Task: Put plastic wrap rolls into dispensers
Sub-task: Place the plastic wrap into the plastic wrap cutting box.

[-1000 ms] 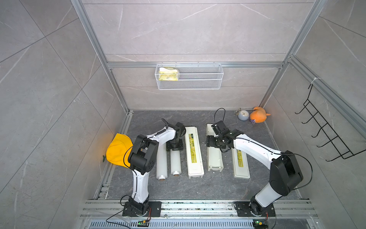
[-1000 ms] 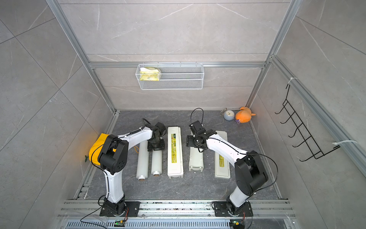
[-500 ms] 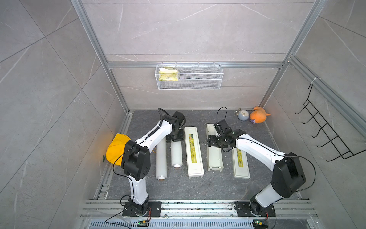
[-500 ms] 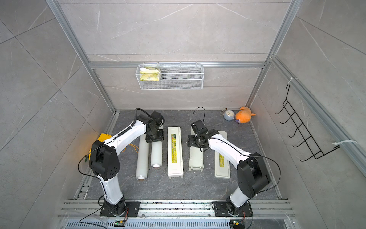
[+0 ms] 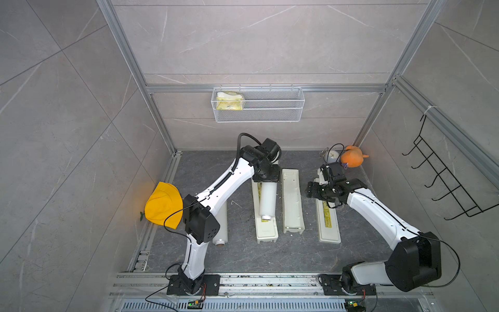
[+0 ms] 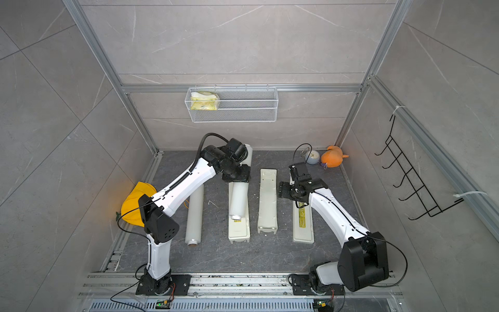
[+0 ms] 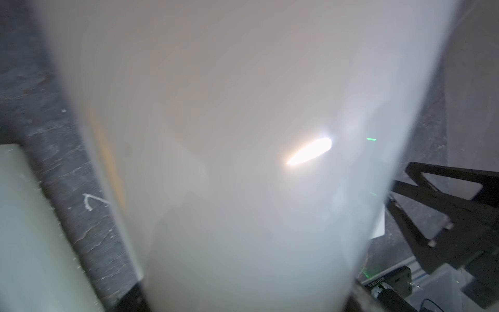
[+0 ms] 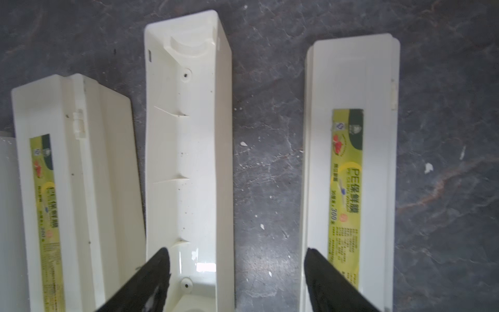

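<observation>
My left gripper (image 5: 266,178) is shut on one plastic wrap roll (image 5: 267,200), a white cylinder hanging lengthwise above the left, labelled dispenser (image 5: 266,229). That roll (image 7: 243,135) fills the left wrist view. The other roll (image 6: 195,216) lies on the floor beside my left arm. An open cream trough (image 5: 293,200) lies in the middle, with a yellow-green labelled cream piece (image 5: 328,218) to its right. My right gripper (image 8: 237,252) is open and empty, above the floor strip between the trough (image 8: 189,135) and the labelled piece (image 8: 351,162).
A yellow hat (image 5: 162,205) lies by the left wall. An orange plush (image 5: 352,159) and a small white ball (image 5: 332,155) sit in the back right corner. A wire basket (image 5: 270,113) hangs on the back wall, a black hook rack (image 5: 445,186) on the right wall.
My left gripper has lifted its roll off the floor and carried it right, over the left dispenser. My right gripper has drawn back to the right, off the open trough.
</observation>
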Robot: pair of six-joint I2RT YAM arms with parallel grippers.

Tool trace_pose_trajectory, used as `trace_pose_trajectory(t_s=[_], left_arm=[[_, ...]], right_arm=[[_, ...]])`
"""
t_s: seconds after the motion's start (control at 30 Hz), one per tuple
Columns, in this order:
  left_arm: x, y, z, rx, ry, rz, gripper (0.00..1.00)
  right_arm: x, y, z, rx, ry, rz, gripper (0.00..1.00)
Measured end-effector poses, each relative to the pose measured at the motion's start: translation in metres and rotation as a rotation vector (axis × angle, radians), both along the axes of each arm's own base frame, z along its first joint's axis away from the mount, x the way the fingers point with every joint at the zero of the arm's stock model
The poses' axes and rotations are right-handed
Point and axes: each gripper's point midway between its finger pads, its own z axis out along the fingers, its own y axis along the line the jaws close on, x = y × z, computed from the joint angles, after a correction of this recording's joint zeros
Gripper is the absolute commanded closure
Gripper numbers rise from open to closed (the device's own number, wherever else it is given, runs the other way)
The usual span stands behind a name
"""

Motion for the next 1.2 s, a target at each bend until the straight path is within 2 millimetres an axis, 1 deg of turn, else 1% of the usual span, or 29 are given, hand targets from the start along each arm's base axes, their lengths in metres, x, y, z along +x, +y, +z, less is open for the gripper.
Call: trace_pose_trajectory(t_s=[0.07, 0.13, 0.2, 0.3, 0.37, 0.53, 0.63, 0.77, 0.97, 1.2], left_arm=[[0.0, -0.023, -0.005, -0.016, 0.012, -0.017, 0.52], [0.0, -0.042, -0.014, -0.024, 0.026, -0.019, 0.52], [-0.001, -0.054, -0.026, -0.024, 0.046, -0.01, 0.53], [-0.007, -0.064, -0.047, -0.007, 0.094, 0.017, 0.53], [-0.009, -0.07, -0.058, -0.004, 0.118, 0.04, 0.53], [-0.007, -0.088, -0.082, -0.018, 0.133, 0.072, 0.53], [-0.003, -0.097, -0.097, -0.011, 0.124, 0.08, 0.53], [0.002, -0.101, -0.119, 0.019, 0.119, 0.089, 0.53], [0.004, -0.098, -0.133, 0.051, 0.118, 0.103, 0.53], [0.001, -0.093, -0.154, 0.082, 0.145, 0.114, 0.48]], right_arm=[[-0.005, -0.011, -0.007, -0.015, 0.021, -0.015, 0.2], [-0.011, -0.021, -0.014, -0.025, 0.037, -0.033, 0.19], [-0.015, -0.029, -0.02, -0.031, 0.051, -0.045, 0.19], [-0.019, -0.037, -0.022, -0.029, 0.055, -0.063, 0.19], [-0.021, -0.038, -0.02, -0.02, 0.045, -0.063, 0.19], [-0.025, -0.033, -0.007, 0.017, 0.006, -0.046, 0.19], [-0.03, -0.029, -0.007, 0.041, 0.008, -0.029, 0.19], [-0.039, -0.023, -0.017, 0.073, 0.039, -0.004, 0.19], [-0.05, -0.018, -0.03, 0.101, 0.08, 0.013, 0.19], [-0.051, -0.016, -0.031, 0.107, 0.083, 0.017, 0.19]])
